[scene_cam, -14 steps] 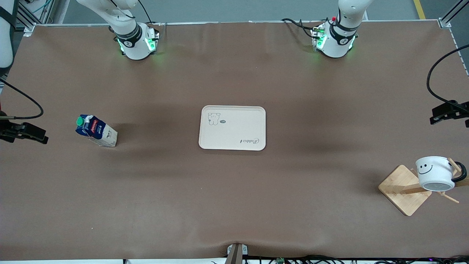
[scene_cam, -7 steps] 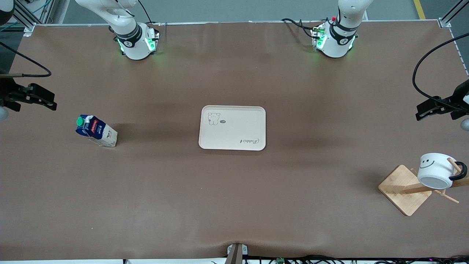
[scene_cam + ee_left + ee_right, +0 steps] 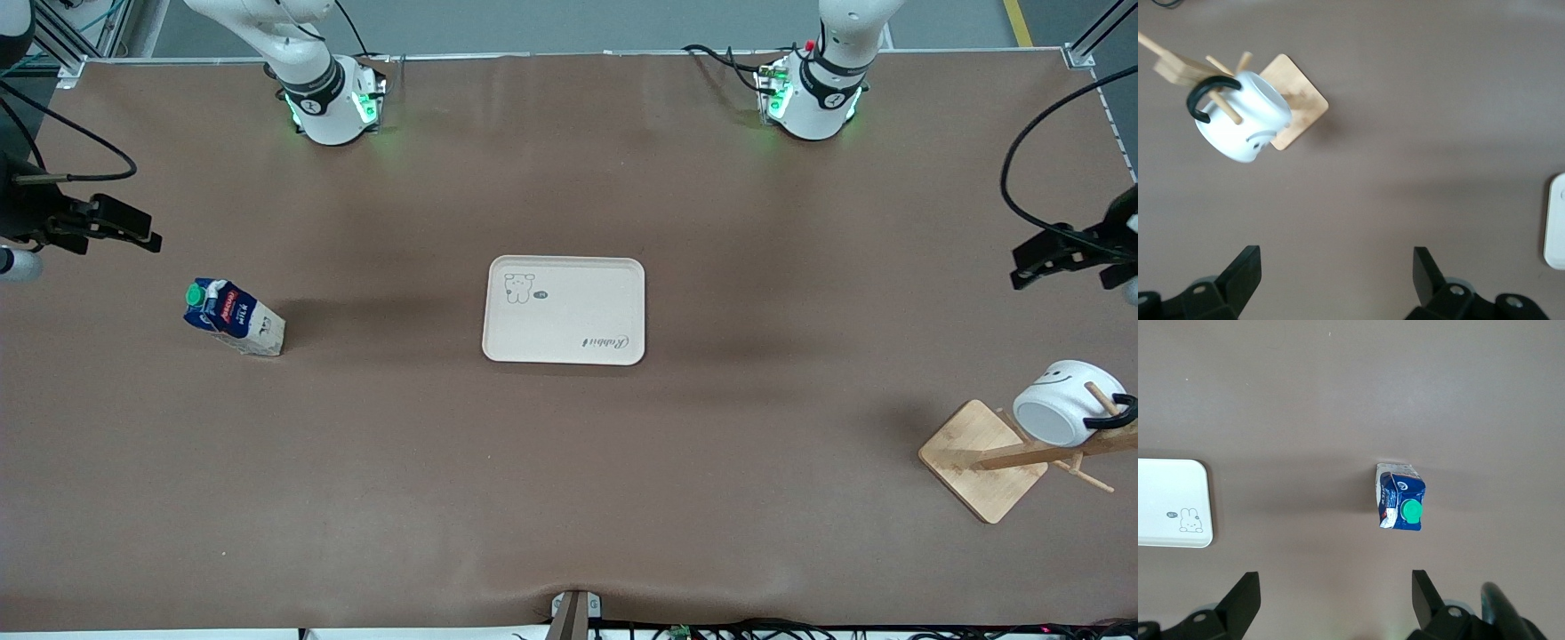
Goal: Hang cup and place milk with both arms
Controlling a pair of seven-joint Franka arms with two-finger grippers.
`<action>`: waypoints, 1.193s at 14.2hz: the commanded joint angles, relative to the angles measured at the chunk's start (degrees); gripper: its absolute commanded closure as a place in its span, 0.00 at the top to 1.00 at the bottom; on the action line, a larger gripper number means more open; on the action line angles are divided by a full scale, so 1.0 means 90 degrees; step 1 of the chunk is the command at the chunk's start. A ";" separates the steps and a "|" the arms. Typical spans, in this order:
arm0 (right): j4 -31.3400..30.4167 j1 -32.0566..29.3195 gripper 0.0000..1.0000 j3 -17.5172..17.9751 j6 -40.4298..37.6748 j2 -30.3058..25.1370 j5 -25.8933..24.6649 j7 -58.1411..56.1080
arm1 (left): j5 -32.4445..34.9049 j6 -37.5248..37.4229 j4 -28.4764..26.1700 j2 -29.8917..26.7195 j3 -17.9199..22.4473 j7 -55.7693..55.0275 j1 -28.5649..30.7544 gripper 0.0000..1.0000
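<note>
**Cup on the rack, milk standing on the bench, both claws released**

The cup (image 3: 1058,402) hangs by its black loop handle on a peg of the wooden mug rack (image 3: 1005,458), tilted so its smiley face points up and away from the front camera. The rack stands at the left arm's end of the bench (image 3: 569,489), nearer to the front camera than the tray (image 3: 564,310). In the left wrist view the cup (image 3: 1241,120) shows the peg running through its handle, with the rack's square base (image 3: 1298,107) just beside it.

The left claw (image 3: 1036,260) is up in the air over the left arm's end of the bench, apart from the cup; its fingers (image 3: 1238,277) are spread wide with nothing between them.

The milk (image 3: 233,317) stands upright on the bench toward the right arm's end, well apart from the white tray at the middle. Its green cap (image 3: 1410,511) shows from above in the right wrist view.

The right claw (image 3: 133,233) is up in the air over the right arm's end of the bench, apart from the milk. Its fingers (image 3: 1241,600) are likewise spread and hold nothing.
</note>
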 commanded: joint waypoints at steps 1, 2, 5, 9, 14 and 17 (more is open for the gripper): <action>-0.0440 -0.0054 1.00 0.0062 0.0220 -0.0379 0.0085 -0.0073 | -0.0066 -0.0303 -0.0027 -0.0491 0.1204 0.0064 -0.1069 1.00; -0.0421 -0.0035 1.00 0.0062 0.0171 -0.0360 0.0056 -0.0102 | -0.0202 -0.0439 -0.0056 -0.0629 0.1693 0.0064 -0.1547 1.00; -0.0157 0.0189 1.00 0.0072 -0.0025 -0.0350 -0.0499 -0.0112 | -0.0612 -0.0791 -0.0134 -0.0825 0.2955 0.0084 -0.2653 1.00; -0.0196 0.0239 1.00 0.0052 -0.0317 -0.0379 -0.0619 -0.0044 | -0.0819 -0.0782 -0.0602 -0.1273 0.3766 0.0074 -0.3492 1.00; -0.0157 0.0249 1.00 0.0062 -0.0054 -0.0379 -0.0599 -0.0502 | -0.1122 -0.0480 -0.1500 -0.1957 0.4168 0.0064 -0.3943 1.00; -0.0157 0.0200 1.00 0.0023 -0.0034 -0.0379 -0.0531 -0.0503 | -0.1122 -0.0411 -0.1755 -0.2202 0.4334 -0.0033 -0.4120 1.00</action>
